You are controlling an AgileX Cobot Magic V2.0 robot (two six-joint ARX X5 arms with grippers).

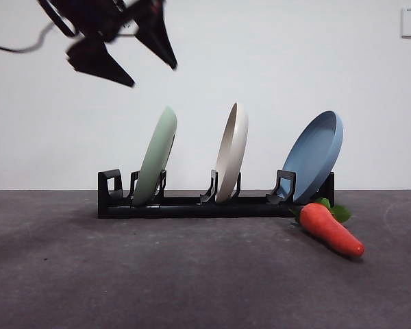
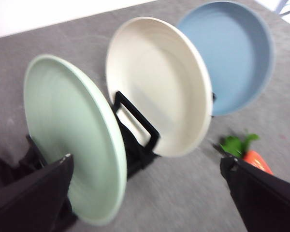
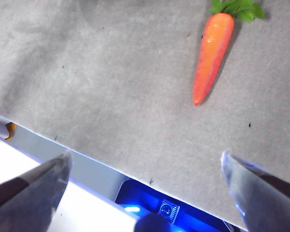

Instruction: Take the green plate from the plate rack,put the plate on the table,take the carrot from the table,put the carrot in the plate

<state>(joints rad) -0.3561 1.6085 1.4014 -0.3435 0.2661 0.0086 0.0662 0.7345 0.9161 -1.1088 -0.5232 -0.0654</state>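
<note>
Left gripper (image 1: 154, 75) hangs high over the rack's (image 1: 192, 204) left end, up above the green plate (image 1: 155, 156) and clear of it, jaws spread wide with nothing between them. From its wrist camera the two black jaws frame the row of plates, the green plate (image 2: 70, 137) nearest and a little blurred, standing on edge in its slot.

Three plates stand in the rack, all leaning the same way: green on the left, the cream plate (image 1: 231, 152) in the middle, the blue plate (image 1: 315, 155) at the right end. The green plate sits between a pair of black holders, its lower rim down in the base bar. Cream (image 2: 157, 84) and blue (image 2: 229, 55) show their hollow faces to the left wrist camera.

The carrot (image 1: 331, 229) lies on the table (image 1: 192, 281) just in front of the rack's right end, leafy top close by the blue plate's foot, tip pointing away toward the near right. It also peeks in beside the left gripper's jaw (image 2: 255, 159).

Right gripper (image 3: 145, 164) waits over the table's edge, jaws wide apart and empty, the carrot (image 3: 210, 55) lying well ahead of it on the grey surface, untouched.
</note>
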